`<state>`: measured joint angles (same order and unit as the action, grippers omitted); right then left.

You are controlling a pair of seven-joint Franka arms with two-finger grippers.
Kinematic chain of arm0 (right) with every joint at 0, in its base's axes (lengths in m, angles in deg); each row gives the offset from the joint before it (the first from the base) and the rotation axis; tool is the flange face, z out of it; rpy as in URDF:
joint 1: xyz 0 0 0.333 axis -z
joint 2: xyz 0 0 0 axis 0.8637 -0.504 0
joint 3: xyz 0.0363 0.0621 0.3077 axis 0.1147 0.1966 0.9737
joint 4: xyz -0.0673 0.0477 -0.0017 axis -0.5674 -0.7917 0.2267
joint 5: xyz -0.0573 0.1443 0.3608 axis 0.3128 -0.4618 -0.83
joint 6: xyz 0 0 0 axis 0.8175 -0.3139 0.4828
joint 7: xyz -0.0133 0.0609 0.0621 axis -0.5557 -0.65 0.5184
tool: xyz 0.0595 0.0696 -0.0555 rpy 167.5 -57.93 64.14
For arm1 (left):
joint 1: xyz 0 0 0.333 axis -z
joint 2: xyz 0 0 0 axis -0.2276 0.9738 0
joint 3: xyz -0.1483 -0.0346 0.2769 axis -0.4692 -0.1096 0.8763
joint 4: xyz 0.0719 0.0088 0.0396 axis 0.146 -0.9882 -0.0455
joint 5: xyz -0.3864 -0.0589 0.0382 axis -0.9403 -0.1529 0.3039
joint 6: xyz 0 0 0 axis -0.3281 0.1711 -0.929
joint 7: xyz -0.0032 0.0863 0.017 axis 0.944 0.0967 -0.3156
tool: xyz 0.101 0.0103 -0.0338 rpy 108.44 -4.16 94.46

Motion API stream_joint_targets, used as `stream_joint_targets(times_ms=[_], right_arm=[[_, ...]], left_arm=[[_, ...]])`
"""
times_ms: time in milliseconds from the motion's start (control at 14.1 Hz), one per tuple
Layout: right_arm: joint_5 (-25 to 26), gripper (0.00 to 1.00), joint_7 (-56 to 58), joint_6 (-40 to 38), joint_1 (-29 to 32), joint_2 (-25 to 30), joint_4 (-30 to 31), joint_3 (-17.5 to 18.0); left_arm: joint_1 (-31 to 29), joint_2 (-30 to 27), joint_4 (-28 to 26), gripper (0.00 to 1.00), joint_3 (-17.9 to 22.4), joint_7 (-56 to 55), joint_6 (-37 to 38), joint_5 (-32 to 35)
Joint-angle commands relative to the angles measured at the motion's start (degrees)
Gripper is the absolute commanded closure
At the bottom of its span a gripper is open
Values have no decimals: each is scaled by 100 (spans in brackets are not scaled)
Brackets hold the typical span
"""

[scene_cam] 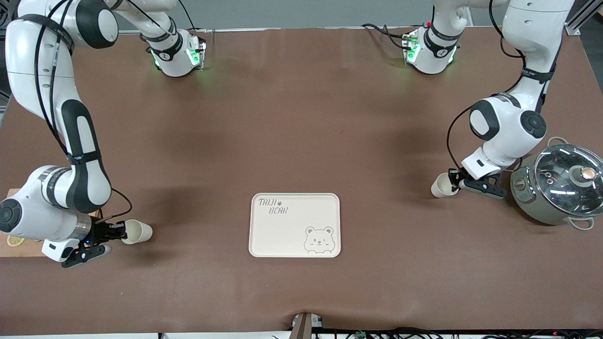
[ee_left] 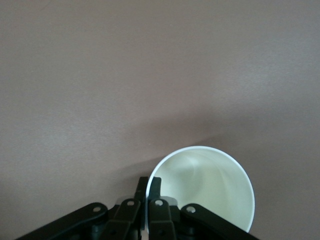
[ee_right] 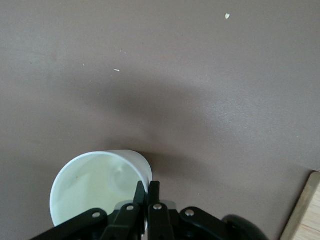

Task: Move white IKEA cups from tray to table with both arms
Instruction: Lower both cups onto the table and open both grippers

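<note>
Two cream-white cups are each held by an arm. My right gripper [scene_cam: 121, 230] is shut on the rim wall of one cup [scene_cam: 137, 231], which is upright over the table toward the right arm's end. In the right wrist view its fingers [ee_right: 141, 192] pinch that cup's [ee_right: 95, 187] wall, one inside and one outside. My left gripper [scene_cam: 454, 182] is shut on the rim of the other cup [scene_cam: 442, 185], also upright, beside the pot. In the left wrist view the left gripper [ee_left: 148, 184] pinches this cup's [ee_left: 210, 185] wall.
A cream bear tray [scene_cam: 294, 225] lies in the middle of the table, near the front camera. A grey pot with a glass lid [scene_cam: 560, 188] stands at the left arm's end. A wooden board [scene_cam: 14, 242] with a lemon slice lies under the right arm.
</note>
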<state>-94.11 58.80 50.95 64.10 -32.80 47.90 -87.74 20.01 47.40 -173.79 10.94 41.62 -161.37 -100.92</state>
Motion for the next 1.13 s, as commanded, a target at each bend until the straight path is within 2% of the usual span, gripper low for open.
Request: stream_joint_targets(times_ms=[0, 71, 284, 355, 426, 780, 1064], right_arm=[[-124, 19, 46, 5, -5, -44, -1, 50], [-124, 0, 46, -4, 3, -36, -1, 50], [-124, 0, 54, -48, 3, 122, -27, 50], [-116, 0, 46, -65, -14, 184, -27, 50], [-116, 0, 46, -109, -6, 323, -10, 50], [-45, 0, -138, -793, -49, 1079, 17, -63], [164, 0, -744, -1732, -164, 1791, 17, -249]], left_arm=[[-44, 100, 126, 100, -52, 205, -49, -152], [-44, 109, 144, 100, -52, 205, -49, -152], [-27, 118, 161, 98, -52, 205, -49, -152], [-9, 127, 188, 47, -52, 205, -49, -152], [-9, 153, 188, 0, -52, 214, -49, -143], [-9, -135, 127, 0, -52, 47, 39, -152], [-26, -672, 371, 0, 27, -295, 1285, -82]])
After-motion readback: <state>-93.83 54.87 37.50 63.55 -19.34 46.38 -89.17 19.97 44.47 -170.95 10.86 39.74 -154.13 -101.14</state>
